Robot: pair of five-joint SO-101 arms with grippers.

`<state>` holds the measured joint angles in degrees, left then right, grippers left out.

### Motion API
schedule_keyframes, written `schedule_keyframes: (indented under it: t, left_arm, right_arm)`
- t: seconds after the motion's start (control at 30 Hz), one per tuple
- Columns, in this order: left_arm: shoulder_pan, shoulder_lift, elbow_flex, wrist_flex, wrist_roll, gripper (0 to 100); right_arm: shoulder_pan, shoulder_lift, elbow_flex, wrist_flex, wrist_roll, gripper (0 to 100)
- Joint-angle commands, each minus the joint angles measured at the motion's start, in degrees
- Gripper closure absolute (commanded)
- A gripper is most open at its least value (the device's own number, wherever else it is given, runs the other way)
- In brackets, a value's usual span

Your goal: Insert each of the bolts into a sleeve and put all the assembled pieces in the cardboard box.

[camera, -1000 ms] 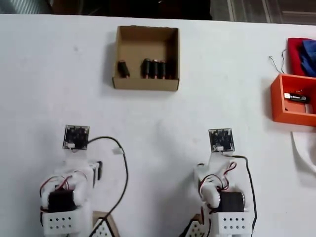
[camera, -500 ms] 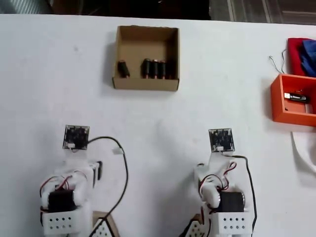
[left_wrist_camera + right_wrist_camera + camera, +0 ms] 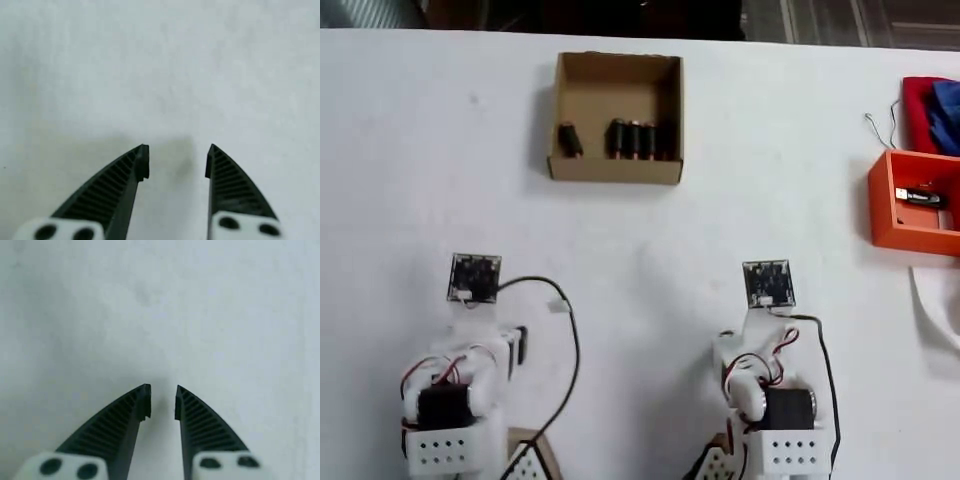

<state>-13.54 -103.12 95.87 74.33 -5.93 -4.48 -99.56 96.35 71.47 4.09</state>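
The cardboard box (image 3: 618, 64) stands at the back of the white table. Several dark assembled pieces lie in it: one apart (image 3: 569, 139) by its left wall, the others in a row (image 3: 641, 139) along its front right. Both arms are folded back at the table's near edge, the left arm (image 3: 455, 395) and the right arm (image 3: 770, 400), far from the box. My left gripper (image 3: 177, 162) is open over bare table with nothing between its fingers. My right gripper (image 3: 161, 402) is open by a narrow gap, also holding nothing.
An orange bin (image 3: 900, 230) with a black stick (image 3: 921, 197) in it sits at the right edge, with red and blue cloth (image 3: 930, 110) behind it. A black cable (image 3: 570, 340) loops beside the left arm. Bare table lies between the arms and the box.
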Motion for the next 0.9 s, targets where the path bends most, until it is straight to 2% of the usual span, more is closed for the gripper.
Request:
schedule_keyframes:
  t: [0.0,0.7,0.87]
  left_arm:
    - [0.3,-1.5,1.1,-0.4,0.3,79]
    - [0.3,-1.5,1.1,-0.4,0.3,79]
    - [0.3,-1.5,1.1,-0.4,0.3,79]
  right_arm:
    - [0.0,0.3,0.4,-0.8,-0.4,92.5]
    - [-0.1,0.3,0.4,-0.8,-0.4,92.5]
    - [-4.3,0.3,0.4,-0.8,-0.4,92.3]
